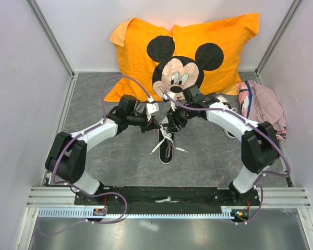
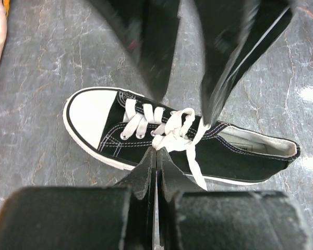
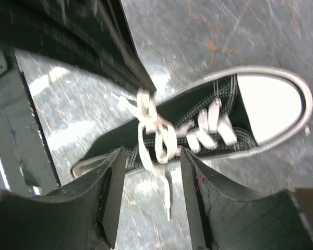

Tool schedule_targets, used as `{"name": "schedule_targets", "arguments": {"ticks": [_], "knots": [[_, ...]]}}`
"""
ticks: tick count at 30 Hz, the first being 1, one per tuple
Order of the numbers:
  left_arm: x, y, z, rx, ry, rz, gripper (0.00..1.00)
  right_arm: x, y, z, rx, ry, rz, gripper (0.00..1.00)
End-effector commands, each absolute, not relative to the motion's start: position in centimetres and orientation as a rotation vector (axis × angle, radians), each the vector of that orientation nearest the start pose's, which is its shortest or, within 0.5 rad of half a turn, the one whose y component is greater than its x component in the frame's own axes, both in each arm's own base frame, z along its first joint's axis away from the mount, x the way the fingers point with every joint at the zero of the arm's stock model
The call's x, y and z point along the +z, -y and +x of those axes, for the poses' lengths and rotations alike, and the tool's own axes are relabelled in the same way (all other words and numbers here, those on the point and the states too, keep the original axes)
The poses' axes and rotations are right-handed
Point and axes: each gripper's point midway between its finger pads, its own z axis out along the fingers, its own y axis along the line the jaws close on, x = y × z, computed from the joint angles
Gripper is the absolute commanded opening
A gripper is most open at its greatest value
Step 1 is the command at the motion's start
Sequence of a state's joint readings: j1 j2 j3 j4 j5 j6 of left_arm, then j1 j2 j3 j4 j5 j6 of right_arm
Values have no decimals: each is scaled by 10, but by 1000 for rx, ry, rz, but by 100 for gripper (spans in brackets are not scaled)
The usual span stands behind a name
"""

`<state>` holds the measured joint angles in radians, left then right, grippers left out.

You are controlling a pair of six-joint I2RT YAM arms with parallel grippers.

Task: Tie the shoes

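Grey, marble-veined tabletop (image 1: 120, 161) enclosed by plain white walls (image 1: 26, 78) on aluminium rails; a soft orange cushion (image 1: 198, 47) printed with a cartoon mouse leans at the back, and crumpled pink fabric (image 1: 263, 107) lies at the right. Centre: 1 black canvas shoe (image 1: 167, 148) with glossy white rubber toe cap (image 2: 91, 112), white sole and stitched seams, lying between the 2 arms with its opening toward their bases. Flat white laces (image 2: 172, 133) gather in a loose knot over the tongue. The left gripper (image 2: 155, 153) has its 2 tapered black fingers pressed together, pinching the laces at the knot. The right gripper (image 3: 152, 156) stands parted, 1 finger on each side of the knot. A 2nd shoe (image 1: 227, 104) shows partly behind the right arm.
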<state>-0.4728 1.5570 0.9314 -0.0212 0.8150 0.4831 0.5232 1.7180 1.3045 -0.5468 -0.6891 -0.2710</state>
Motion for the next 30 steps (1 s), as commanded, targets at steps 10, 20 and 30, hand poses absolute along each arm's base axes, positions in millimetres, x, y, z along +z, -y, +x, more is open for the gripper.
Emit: {"name": "schedule_targets", "arguments": {"ticks": [10,20,30], "knots": [[98,272,300,-943,-1917,1157,1,111,-254,268,837,-2142,-1219,47],[71,264,310,-909,-2153,1084,2,95,-253,273,797,-2127,-1206,47],[59,265,307,-940,-2254,1041,2,89,-267,270,836,-2079,-1225,49]]}}
